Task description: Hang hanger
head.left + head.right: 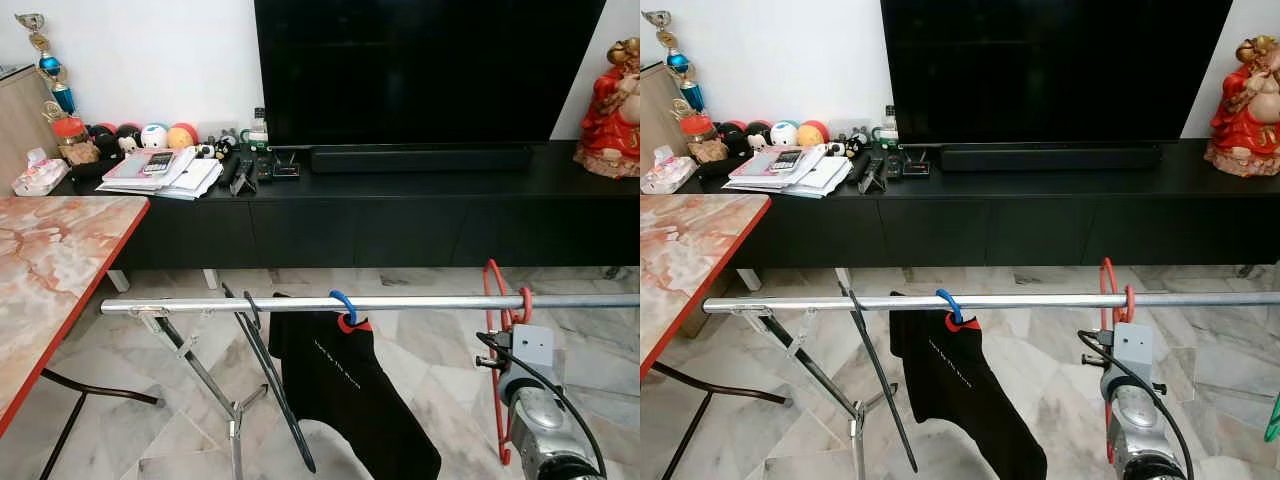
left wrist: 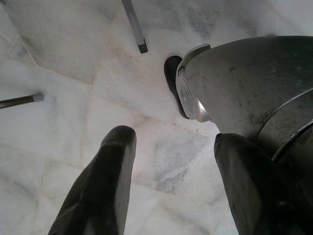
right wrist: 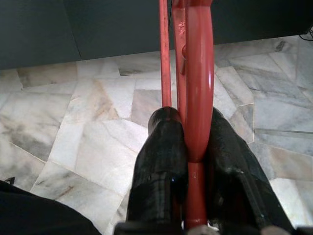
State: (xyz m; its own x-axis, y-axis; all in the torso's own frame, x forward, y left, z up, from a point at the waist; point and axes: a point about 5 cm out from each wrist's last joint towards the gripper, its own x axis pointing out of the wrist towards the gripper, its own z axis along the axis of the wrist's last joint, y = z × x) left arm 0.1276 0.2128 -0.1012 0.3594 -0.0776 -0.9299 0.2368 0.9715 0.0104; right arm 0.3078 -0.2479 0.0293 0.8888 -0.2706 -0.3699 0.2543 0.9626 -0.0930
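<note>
One red hanger (image 1: 495, 330) is at the steel rail (image 1: 420, 302), its hook looped over the bar on the robot's right, well apart from the blue hook (image 1: 343, 304) that carries a black shirt (image 1: 350, 385). The hanger looks like thin moulded plastic: light, stiff, smooth enough to twist in a loose grip, and likely to snap if levered hard against the bar. The neck below the hook seems the sensible place to take it, since that keeps the hook steerable. The right gripper (image 3: 188, 147) is there already, just under the rail; in the right wrist view its jaws are clenched on the red shaft, a finger pressed to each side with no gap to be seen. Whether the hook bears fully on the rail I cannot tell, so the hanging looks nearly done rather than finished. The left gripper (image 2: 171, 152) hangs idle over the marble floor (image 2: 58, 58), jaws released and wide, nothing between them. A black TV cabinet (image 1: 400, 215) stands behind.
</note>
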